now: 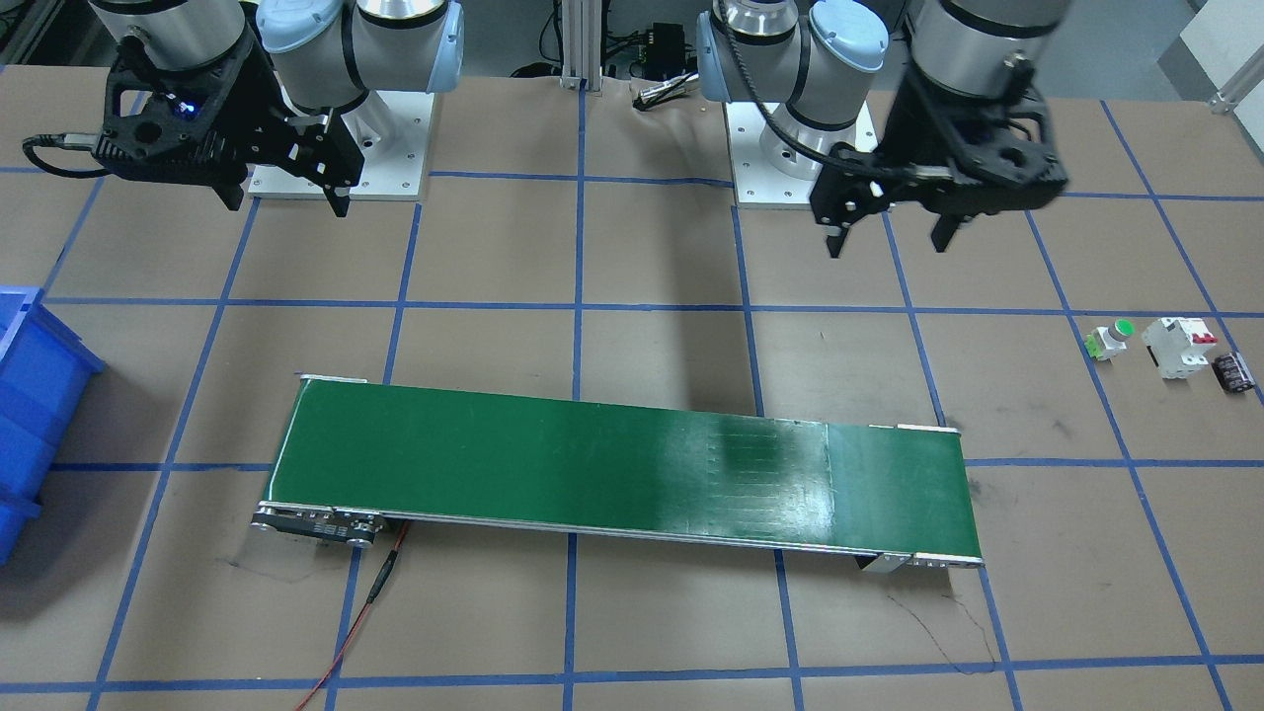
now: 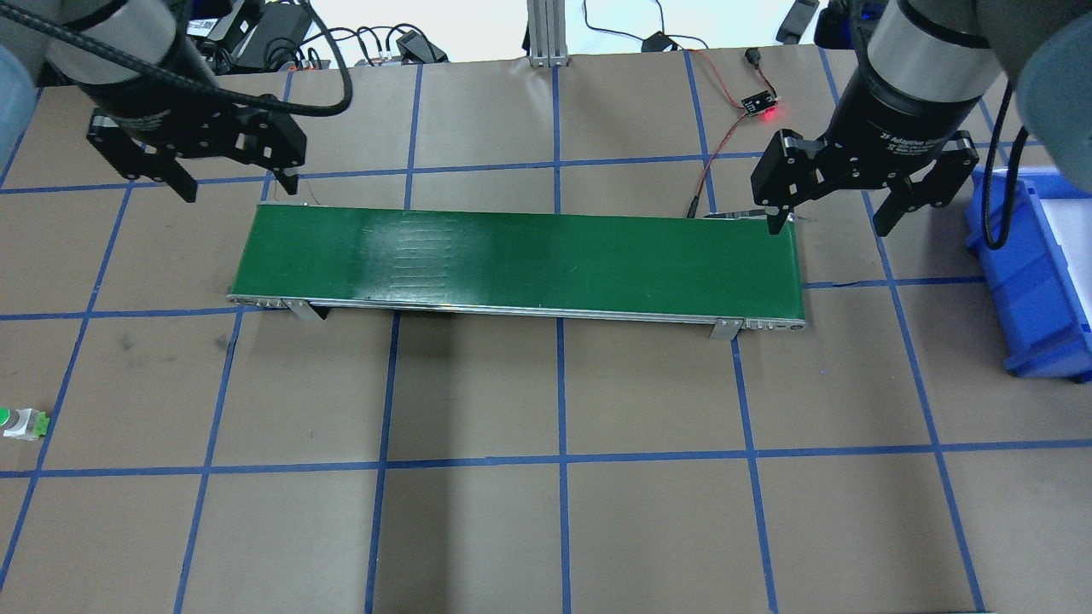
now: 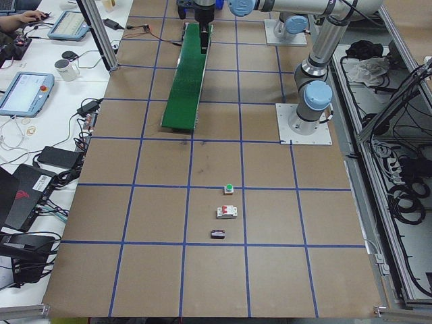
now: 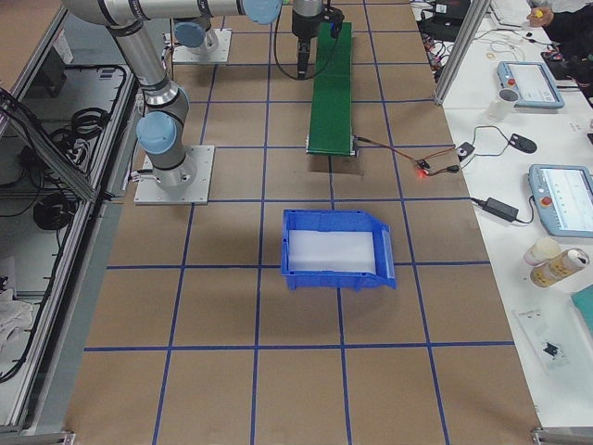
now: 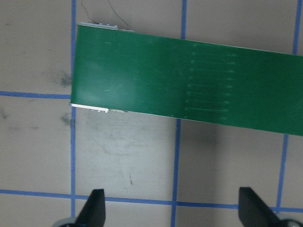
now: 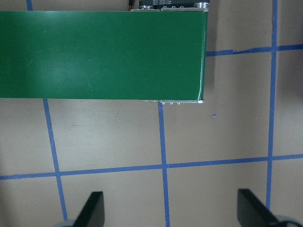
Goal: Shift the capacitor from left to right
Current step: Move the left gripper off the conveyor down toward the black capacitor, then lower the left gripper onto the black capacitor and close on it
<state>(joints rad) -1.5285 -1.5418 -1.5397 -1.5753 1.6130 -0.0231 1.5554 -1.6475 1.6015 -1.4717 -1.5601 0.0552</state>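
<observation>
Taped table (image 1: 632, 642), capacitor (image 1: 1232, 372) far from left claw (image 1: 889, 247) (jaws apart)

Green conveyor (image 1: 622, 464) runs lengthwise across the middle of the worktop (image 1: 642, 632). Blue bin (image 2: 1015, 256) sits by the right end edge. Over by the left end edge, a green-topped button (image 1: 1111, 341) stands just beside a white breaker (image 1: 1178, 346). A red wire (image 1: 337, 654) trails from the conveyor's right end toward the far long edge.
</observation>
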